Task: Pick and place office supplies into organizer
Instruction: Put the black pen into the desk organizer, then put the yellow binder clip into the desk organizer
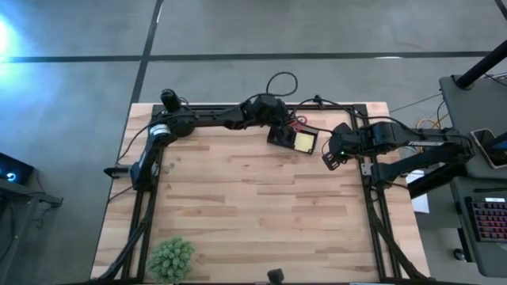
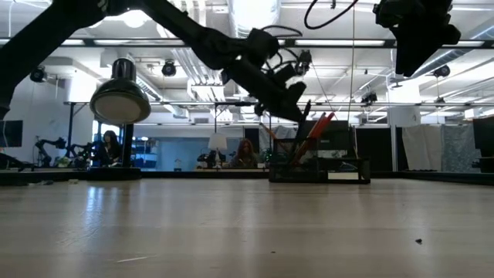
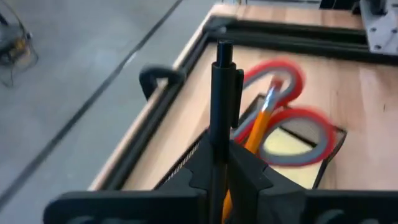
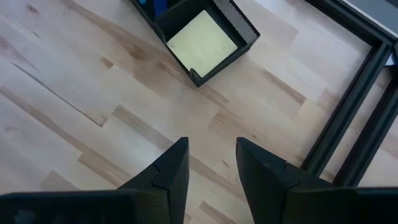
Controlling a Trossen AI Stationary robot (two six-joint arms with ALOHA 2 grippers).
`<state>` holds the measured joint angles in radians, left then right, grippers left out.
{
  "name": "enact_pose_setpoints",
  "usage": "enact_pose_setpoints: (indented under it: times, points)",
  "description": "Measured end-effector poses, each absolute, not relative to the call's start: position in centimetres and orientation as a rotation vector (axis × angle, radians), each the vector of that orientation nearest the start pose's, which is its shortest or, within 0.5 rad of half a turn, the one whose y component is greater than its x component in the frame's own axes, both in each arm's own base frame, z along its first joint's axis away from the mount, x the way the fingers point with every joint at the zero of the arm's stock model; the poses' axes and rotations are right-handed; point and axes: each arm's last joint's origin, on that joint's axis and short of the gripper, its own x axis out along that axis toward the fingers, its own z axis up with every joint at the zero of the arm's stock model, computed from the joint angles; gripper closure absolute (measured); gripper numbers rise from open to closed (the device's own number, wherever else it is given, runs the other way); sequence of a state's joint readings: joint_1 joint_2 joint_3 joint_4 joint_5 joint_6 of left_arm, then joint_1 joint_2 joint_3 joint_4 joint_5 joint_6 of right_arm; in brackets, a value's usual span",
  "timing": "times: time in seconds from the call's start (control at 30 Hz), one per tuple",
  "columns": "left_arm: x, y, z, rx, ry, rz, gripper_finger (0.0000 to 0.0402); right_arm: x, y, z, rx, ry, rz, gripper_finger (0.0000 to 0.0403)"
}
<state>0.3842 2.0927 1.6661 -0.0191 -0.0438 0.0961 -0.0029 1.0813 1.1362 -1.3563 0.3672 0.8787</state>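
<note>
The black organizer (image 1: 283,136) stands near the table's far edge, right of centre. It holds the yellow sticky-note pad (image 1: 304,142), the red-handled scissors (image 3: 289,102) and an orange pencil (image 3: 260,127); scissors and pencil stick up out of a compartment (image 2: 318,131). My left gripper (image 3: 221,168) hangs just over the organizer, shut on the black pen (image 3: 222,99). My right gripper (image 4: 211,163) is open above bare table, just right of the organizer (image 4: 208,34), touching nothing. My left gripper pinches the black pen between its two fingers on the barrel (image 3: 220,140), below the clip. The pen stands upright across the fingers, and its clip end (image 3: 224,53) sticks up above them. It reaches down into the organizer; its other end is hidden by the gripper.
A black frame rail (image 1: 238,106) runs along the far edge and another (image 4: 348,124) down the right side, close to my right gripper. A small green plant (image 1: 170,257) sits at the near left corner. The middle of the wooden table (image 1: 253,206) is bare.
</note>
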Motion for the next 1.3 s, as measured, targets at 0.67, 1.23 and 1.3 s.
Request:
enact_pose_setpoints:
  times: [0.67,1.23,1.3]
  points:
    - [41.8,12.2,28.8,-0.216,0.617,0.534,0.0193,16.2,-1.2,31.7,0.464,1.064,-0.819,0.0280]
    - [26.3,1.4,25.5,-0.956,1.104,1.281,0.0236,16.4,-1.5,31.6,0.440,1.063,-0.813,0.0280]
    - [25.3,0.7,24.2,-1.055,0.998,1.342,0.0238,16.4,-1.5,31.7,0.461,1.048,-0.829,0.0280]
